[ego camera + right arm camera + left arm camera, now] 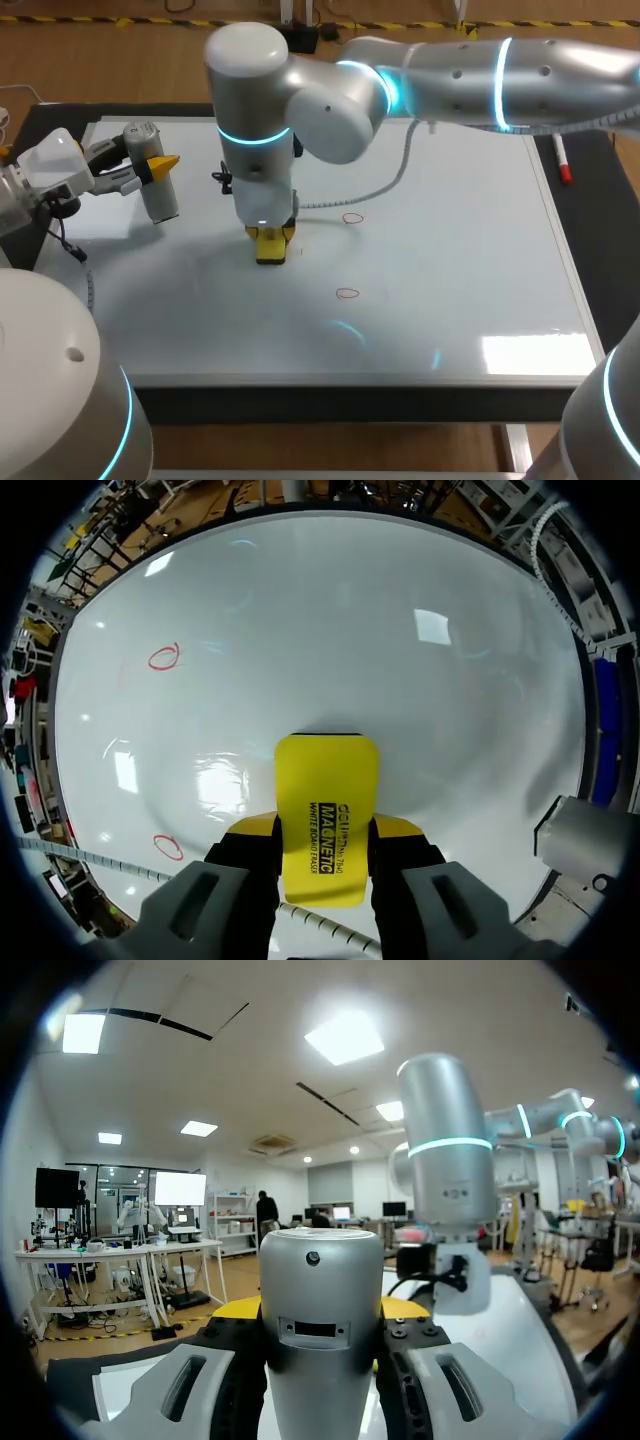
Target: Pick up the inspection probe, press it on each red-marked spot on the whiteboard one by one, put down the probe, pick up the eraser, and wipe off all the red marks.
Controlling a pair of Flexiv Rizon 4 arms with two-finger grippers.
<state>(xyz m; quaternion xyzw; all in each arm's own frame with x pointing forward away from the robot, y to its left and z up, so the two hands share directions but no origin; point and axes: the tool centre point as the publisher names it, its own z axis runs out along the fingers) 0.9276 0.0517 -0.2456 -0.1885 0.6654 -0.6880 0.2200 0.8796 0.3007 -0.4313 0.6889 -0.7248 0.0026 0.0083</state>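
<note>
The left end effector (pixel 150 166) pinches the inspection probe (pixel 160 200), upright over the whiteboard's (pixel 450 250) left part. The right end effector (pixel 322 845) clamps the yellow eraser (pixel 328 790) across its narrow sides, down at the board. It looks light and stiff-backed, so this side grip should hold. Two red marks (pixel 352 217) lie just right of it.

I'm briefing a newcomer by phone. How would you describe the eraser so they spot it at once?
Start from the large whiteboard on the table and look just left of its middle. There the right gripper holds the eraser, a flat yellow block with black print. The only other held thing, the probe in the left gripper, is a silver cylinder.
</note>
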